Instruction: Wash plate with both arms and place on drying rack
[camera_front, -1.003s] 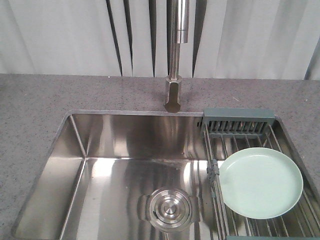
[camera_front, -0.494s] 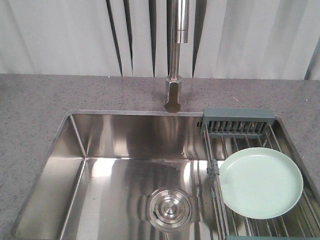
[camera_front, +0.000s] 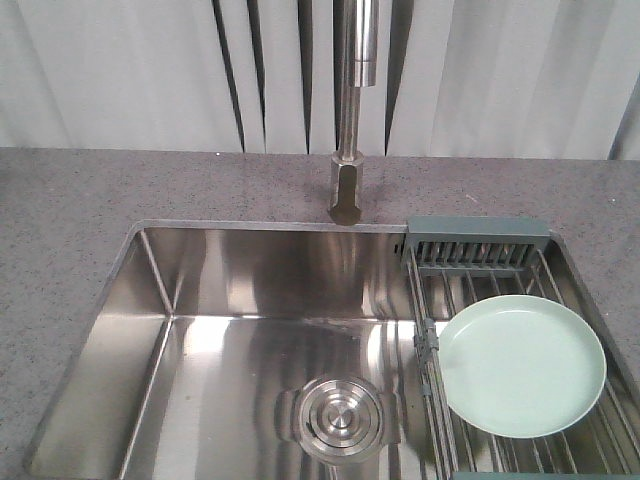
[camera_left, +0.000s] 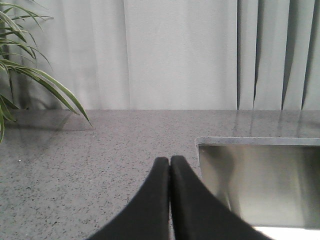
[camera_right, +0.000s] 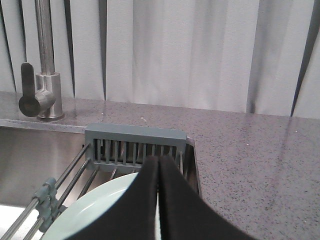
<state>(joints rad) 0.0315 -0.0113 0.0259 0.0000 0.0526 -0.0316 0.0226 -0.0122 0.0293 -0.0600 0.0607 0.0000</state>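
Note:
The pale mint-green plate (camera_front: 522, 365) lies flat on the wire bars of the drying rack (camera_front: 480, 245) at the sink's right end, below the rack's grey-green slotted caddy. In the right wrist view the plate (camera_right: 95, 212) shows under and left of my right gripper (camera_right: 158, 161), which is shut with nothing in it, above the plate's near side. My left gripper (camera_left: 170, 162) is shut and empty over the grey counter, just left of the sink's left corner. Neither arm appears in the front view.
A steel sink basin (camera_front: 250, 340) with a round drain (camera_front: 341, 418) fills the middle. The tall faucet (camera_front: 350, 110) stands behind it on the speckled grey counter (camera_front: 70, 230). A leafy plant (camera_left: 20, 65) hangs at the far left. Curtains close the back.

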